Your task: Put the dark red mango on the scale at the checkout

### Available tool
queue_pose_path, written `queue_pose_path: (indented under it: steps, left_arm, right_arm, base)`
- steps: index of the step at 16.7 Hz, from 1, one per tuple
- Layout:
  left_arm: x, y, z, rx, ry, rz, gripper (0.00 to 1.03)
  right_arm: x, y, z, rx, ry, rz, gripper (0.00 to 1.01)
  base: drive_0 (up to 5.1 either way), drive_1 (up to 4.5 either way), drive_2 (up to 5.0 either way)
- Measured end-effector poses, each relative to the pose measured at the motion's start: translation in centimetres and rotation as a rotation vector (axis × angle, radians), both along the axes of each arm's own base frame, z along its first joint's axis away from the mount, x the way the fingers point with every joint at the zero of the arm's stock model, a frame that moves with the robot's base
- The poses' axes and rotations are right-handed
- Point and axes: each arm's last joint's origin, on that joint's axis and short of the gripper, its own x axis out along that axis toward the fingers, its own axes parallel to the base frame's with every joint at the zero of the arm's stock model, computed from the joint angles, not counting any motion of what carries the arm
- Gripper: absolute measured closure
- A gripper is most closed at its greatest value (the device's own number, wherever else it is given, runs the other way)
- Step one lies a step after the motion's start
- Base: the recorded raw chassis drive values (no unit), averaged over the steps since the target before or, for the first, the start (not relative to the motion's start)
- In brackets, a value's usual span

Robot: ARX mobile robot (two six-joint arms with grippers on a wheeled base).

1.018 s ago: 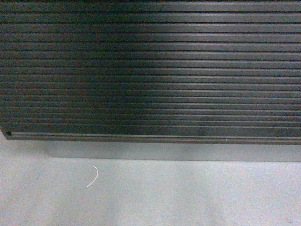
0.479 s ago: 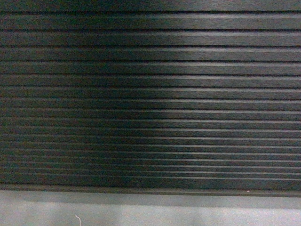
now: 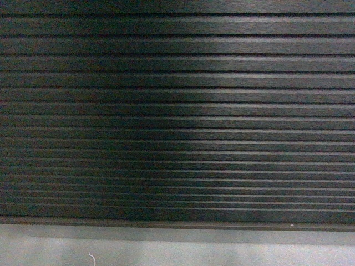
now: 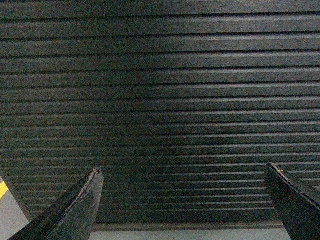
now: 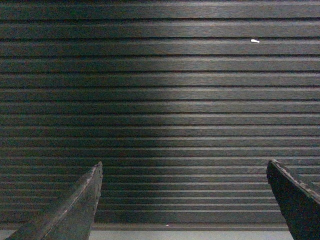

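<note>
The checkout's ribbed black front panel (image 3: 177,116) fills the head view, close up, with its grey base (image 3: 177,235) along the bottom. The same panel (image 4: 160,90) fills the left wrist view, and my left gripper (image 4: 183,169) stands open before it with nothing between its fingers. In the right wrist view the panel (image 5: 160,100) again covers the frame, and my right gripper (image 5: 184,164) is open and holds nothing. The dark red mango and the scale are out of view. The counter's top is not visible.
A strip of light grey floor (image 3: 183,256) runs below the base, with a small white scrap (image 3: 92,258) lying on it. A yellow floor mark (image 4: 3,189) shows at the left edge of the left wrist view. A small white fleck (image 5: 255,41) sits on the panel.
The head view has closed in on the counter front: the panel now fills more of the frame and the floor strip has shrunk. Over the last half second nothing has shifted.
</note>
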Motion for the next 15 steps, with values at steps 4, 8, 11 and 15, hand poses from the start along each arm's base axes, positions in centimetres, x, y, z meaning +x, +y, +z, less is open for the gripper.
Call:
queue_pose_path:
  steps: [4, 8, 11, 15]
  left_arm:
    - [0.00, 0.00, 0.00, 0.000, 0.000, 0.000, 0.05]
    - [0.00, 0.00, 0.00, 0.000, 0.000, 0.000, 0.05]
    - [0.00, 0.00, 0.00, 0.000, 0.000, 0.000, 0.05]
    - [0.00, 0.00, 0.00, 0.000, 0.000, 0.000, 0.05]
  right_arm:
    - [0.00, 0.00, 0.00, 0.000, 0.000, 0.000, 0.03]
    - [0.00, 0.00, 0.00, 0.000, 0.000, 0.000, 0.03]
    - [0.00, 0.00, 0.00, 0.000, 0.000, 0.000, 0.03]
    - [0.00, 0.00, 0.00, 0.000, 0.000, 0.000, 0.03]
  base:
    - [0.0, 0.00, 0.0]
    - [0.0, 0.00, 0.0]
    - [0.0, 0.00, 0.0]
    - [0.0, 0.00, 0.0]
